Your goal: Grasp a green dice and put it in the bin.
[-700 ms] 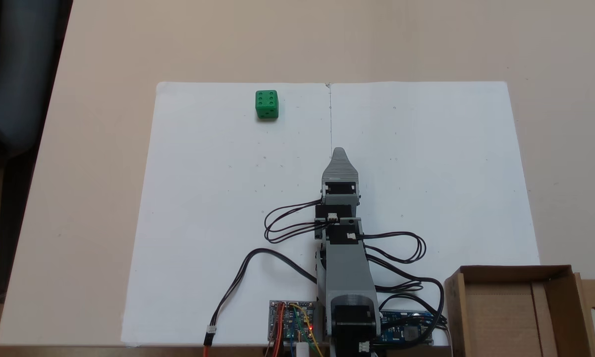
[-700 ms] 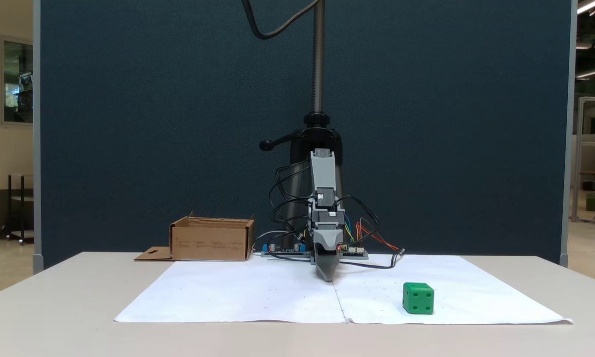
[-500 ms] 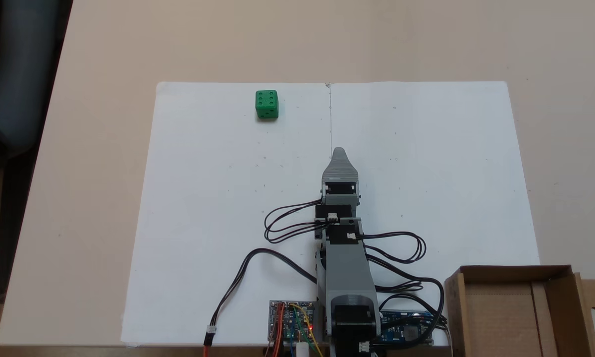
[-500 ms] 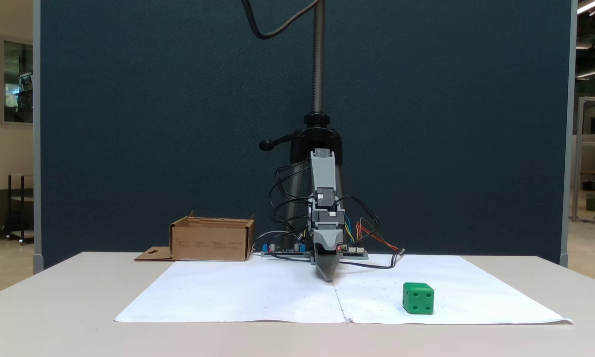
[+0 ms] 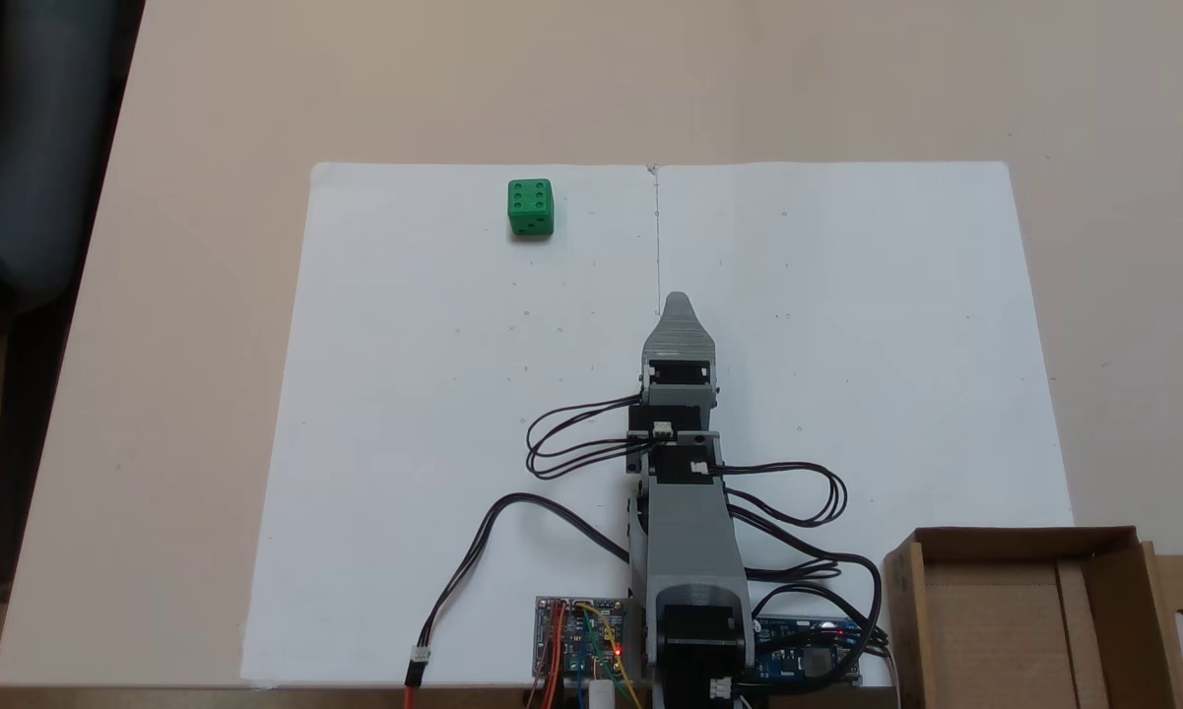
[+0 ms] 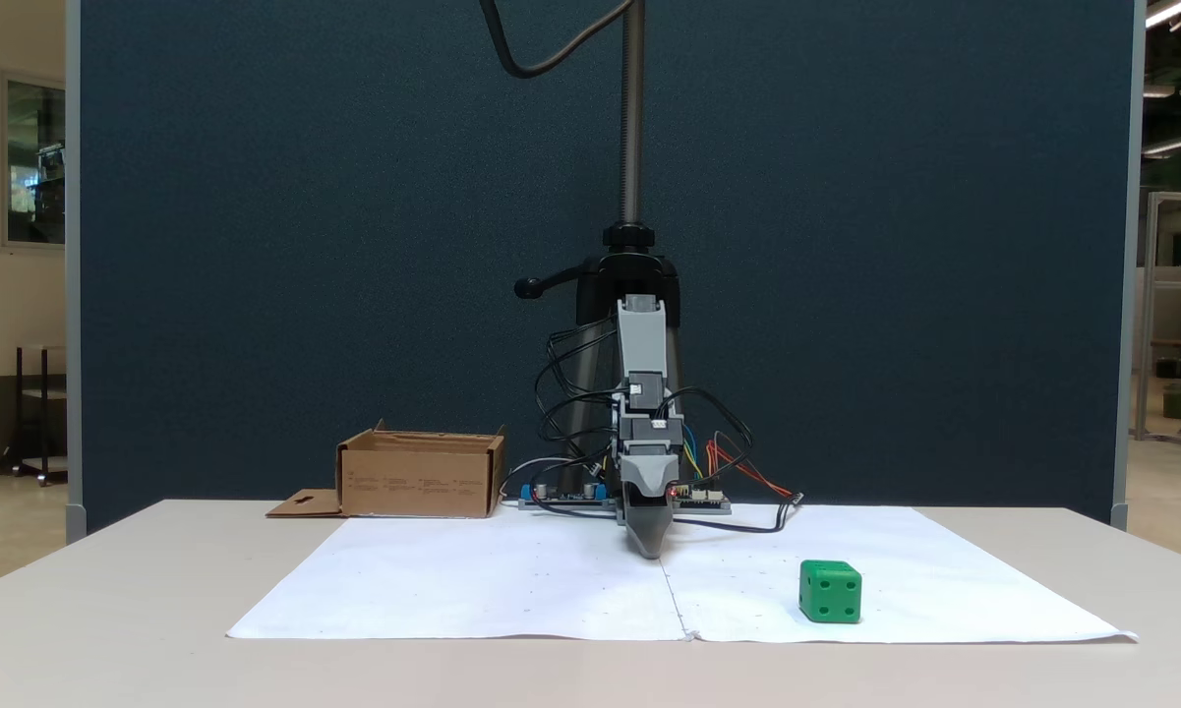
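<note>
The green dice sits on the white paper, far up and to the left of the arm in the fixed view from above. In the fixed view from the front the green dice lies low right, near the paper's front edge. My gripper points away from the base along the paper's centre seam, well short of the dice. From the front the gripper hangs tip down just above the paper, narrow and part open, holding nothing. The bin, a brown cardboard box with open top, stands beside the arm's base; the bin is at back left.
White paper sheets cover the middle of the beige table. Black cables loop off the arm, and circuit boards sit at its base. A dark stand rises behind the arm before a blue partition.
</note>
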`<action>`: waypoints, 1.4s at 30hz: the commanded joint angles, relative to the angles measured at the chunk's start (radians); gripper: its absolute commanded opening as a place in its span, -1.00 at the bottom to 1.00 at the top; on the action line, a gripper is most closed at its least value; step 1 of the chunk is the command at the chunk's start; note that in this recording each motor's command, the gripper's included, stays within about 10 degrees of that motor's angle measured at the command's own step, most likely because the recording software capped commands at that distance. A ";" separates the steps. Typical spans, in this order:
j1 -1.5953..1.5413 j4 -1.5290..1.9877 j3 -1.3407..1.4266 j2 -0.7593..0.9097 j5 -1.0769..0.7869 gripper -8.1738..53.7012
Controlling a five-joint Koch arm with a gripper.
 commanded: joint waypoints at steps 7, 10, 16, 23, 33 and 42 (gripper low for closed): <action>0.011 0.333 -0.081 0.107 -0.051 0.68; 0.005 0.409 -0.123 0.107 -0.054 0.68; -0.002 0.586 -0.202 0.107 -0.055 0.67; -0.077 0.821 -0.348 0.107 -0.054 0.66; -0.095 1.229 -0.618 0.104 0.006 0.66; -0.107 1.640 -0.871 0.098 0.054 0.66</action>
